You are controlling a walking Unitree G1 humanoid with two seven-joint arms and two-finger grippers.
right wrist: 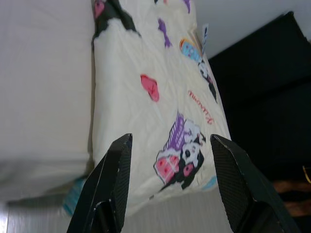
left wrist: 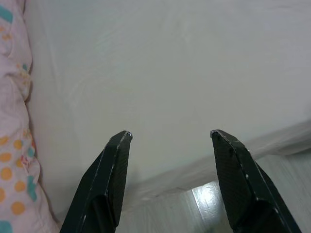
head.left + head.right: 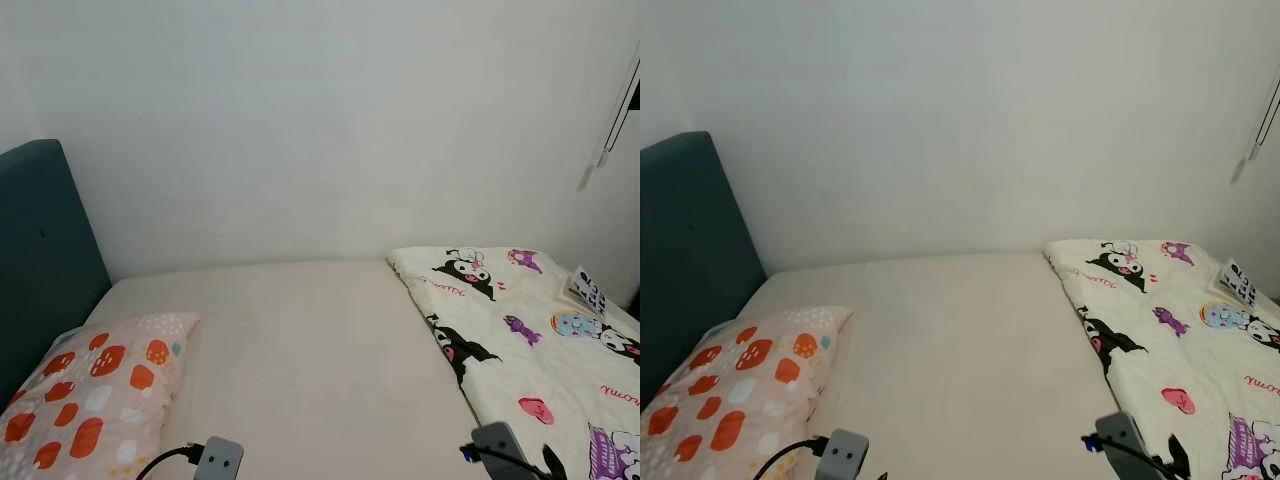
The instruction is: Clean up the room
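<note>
Straight ahead of the head camera: bed (image 3: 310,350) with a bare cream sheet, pushed against a white wall (image 3: 330,120). Teal headboard (image 3: 40,260) stands at the robot's left end of the bed.

Pillow (image 3: 90,400), pale pink with red and orange spots, lies on the sheet just beside the headboard, at the near left corner.

Folded quilt (image 3: 520,340), cream with black, purple and pink cartoon prints, lies on the right part of the bed, its far edge near the wall. Small white tag with dark print (image 3: 590,290) sits at its right edge. Bare sheet separates pillow and quilt, well apart.

Left claw (image 2: 170,136): open, 2 black fingers (image 2: 109,179) spread wide, gripping nothing. It hovers over the near edge of the bare sheet, pillow edge just beside it, pale wood-look floor (image 2: 204,204) showing below the mattress edge.

Right claw (image 1: 170,138): open, fingers (image 1: 233,179) spread, gripping nothing. It hovers over the near end of the quilt, above a purple, pink and black print; a dark area lies beyond the quilt's far side.

Both wrist housings, grey with black cables, show at the bottom edge of the head views, left (image 3: 220,458) and right (image 3: 498,442).

Dark cord (image 3: 615,110) hangs at the upper right by the wall.
</note>
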